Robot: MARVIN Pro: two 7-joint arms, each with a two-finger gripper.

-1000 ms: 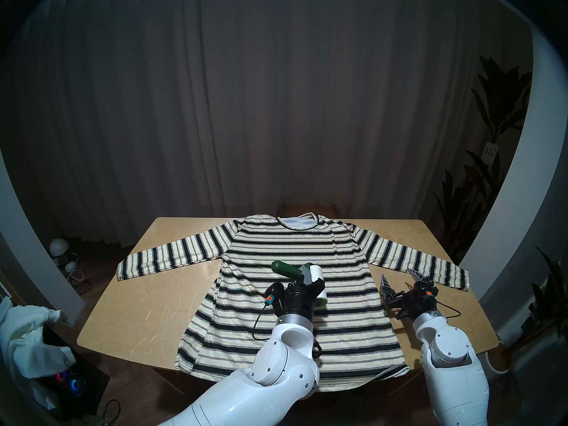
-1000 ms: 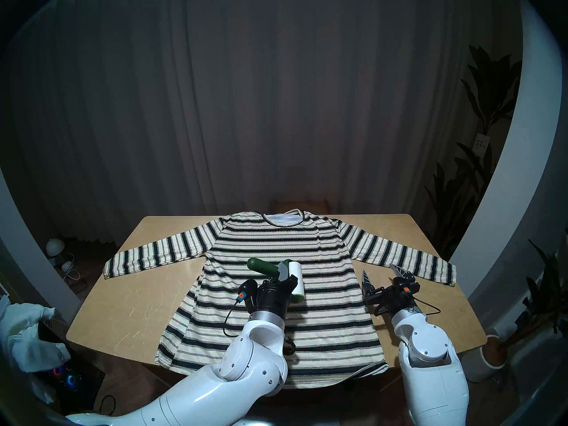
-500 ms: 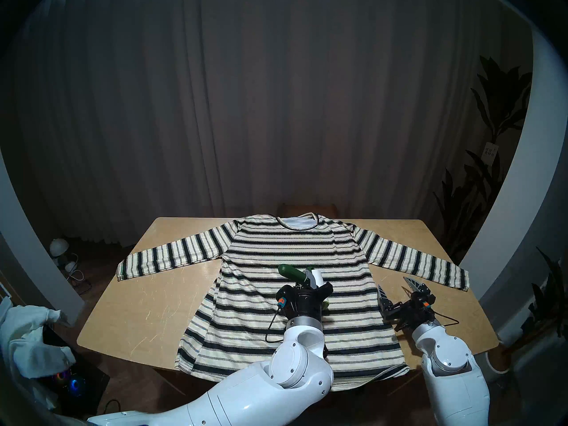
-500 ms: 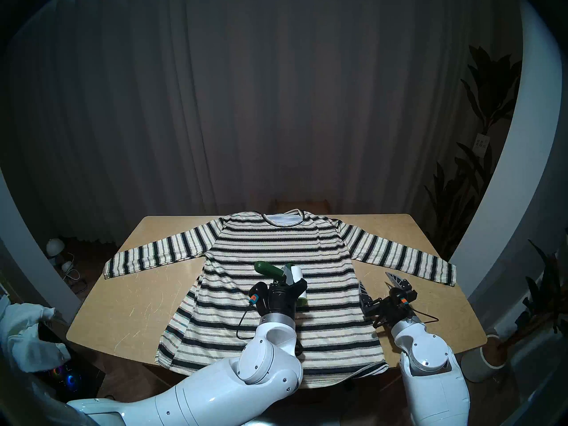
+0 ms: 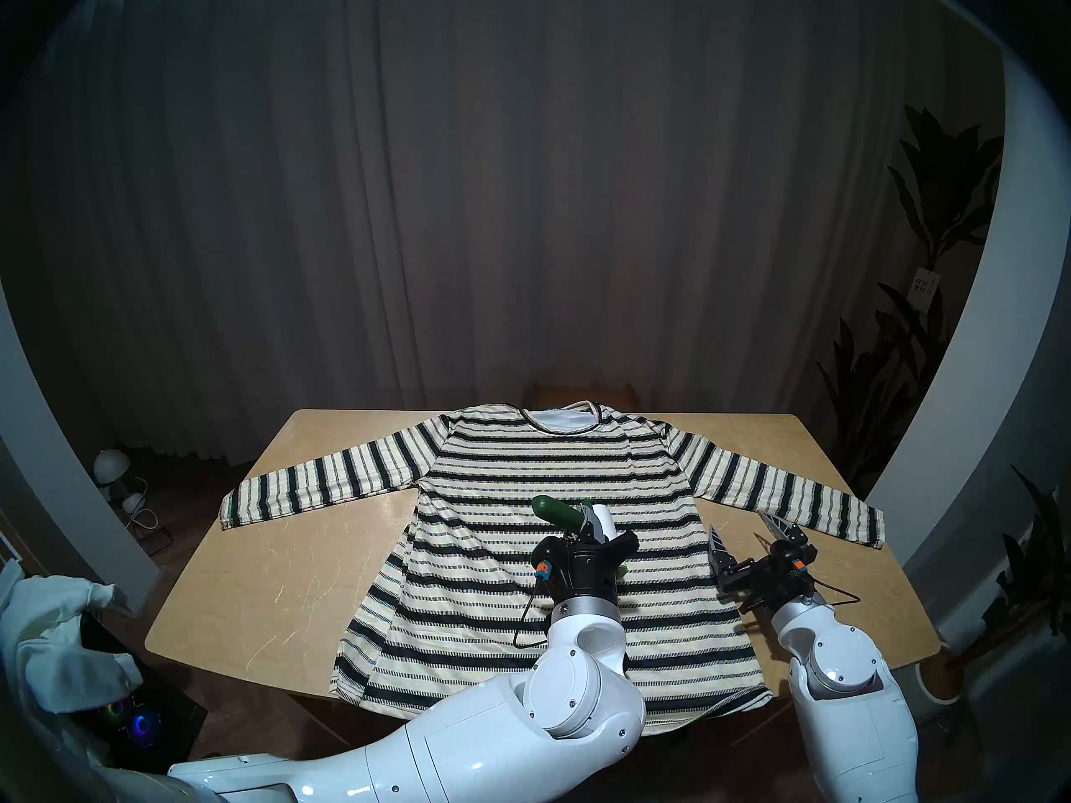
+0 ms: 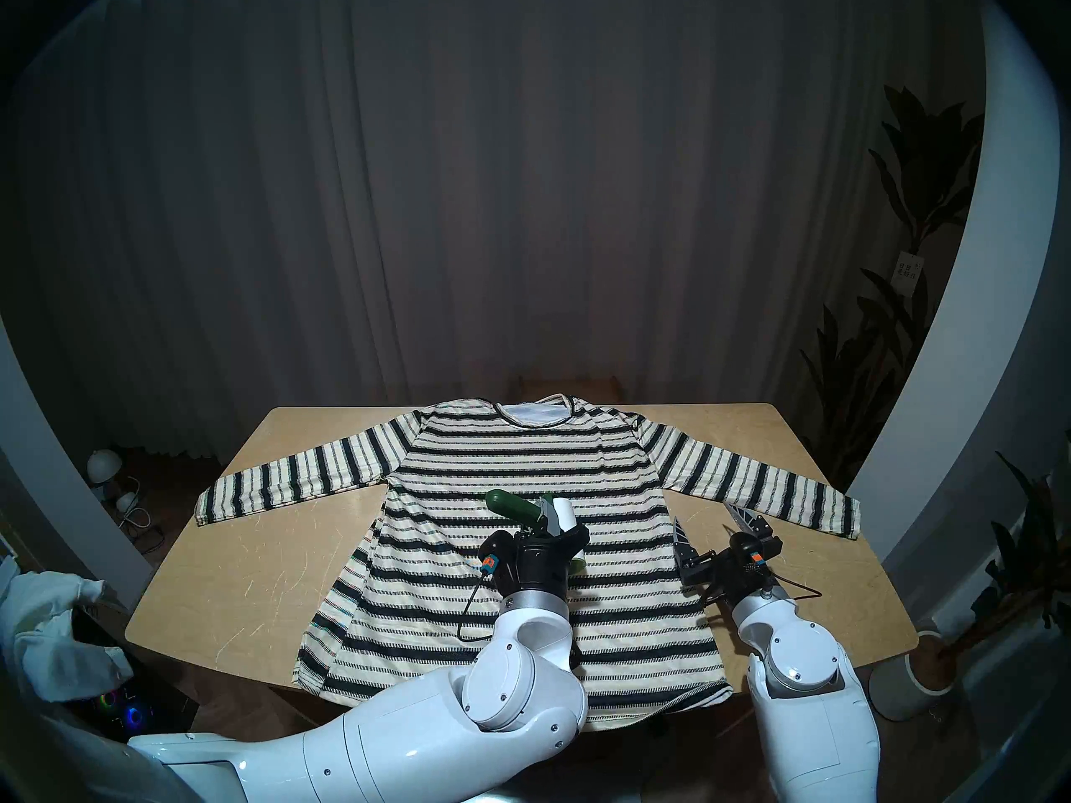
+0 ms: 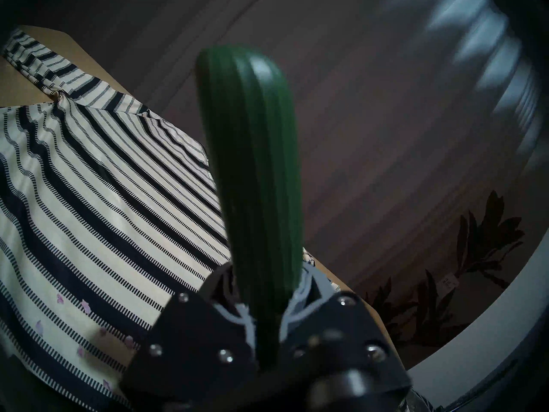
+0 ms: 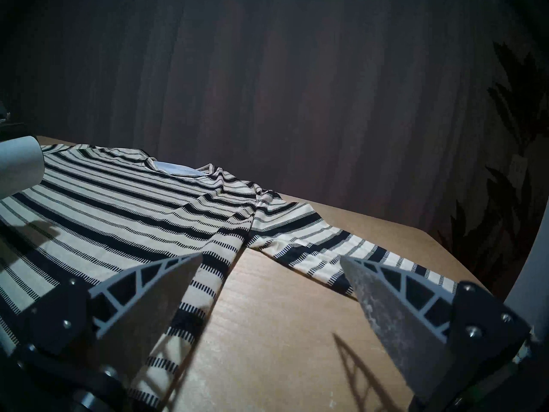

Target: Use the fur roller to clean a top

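Looking from our head camera, we see the top (image 5: 556, 547) spread flat over most of the wooden table (image 5: 278, 576), neckline at the far edge, hem hanging toward us over the near edge, both sleeves stretched out to the sides. Our left gripper (image 5: 585, 538) hovers over the middle of the shirt's body, clamped on the fur roller (image 5: 571, 515). We hold it near where the handle meets the frame: the dark green handle sticks up and away to the left, while the white roll runs from beside the jaws down toward us on the right. From the right wrist view the roll's end shows clear air and a shadow beneath it, so we judge it is just above the fabric, not pressed on it. The coming stroke turns on this: the cloth lies directly below the roll, whose long axis runs roughly from neckline to hem, across the stripes, so rolling would go sideways along them once we lower it.

Our right gripper (image 5: 747, 544) is empty, jaws spread wide, at the shirt's right edge near the armpit, over bare wood and the side seam. It is the farther hand from the roller.

Small pinkish flecks (image 7: 86, 306) dot the fabric in the left wrist view. Dark curtains (image 5: 463, 205) hang behind the table and leafy plants (image 5: 927, 216) stand at the right.
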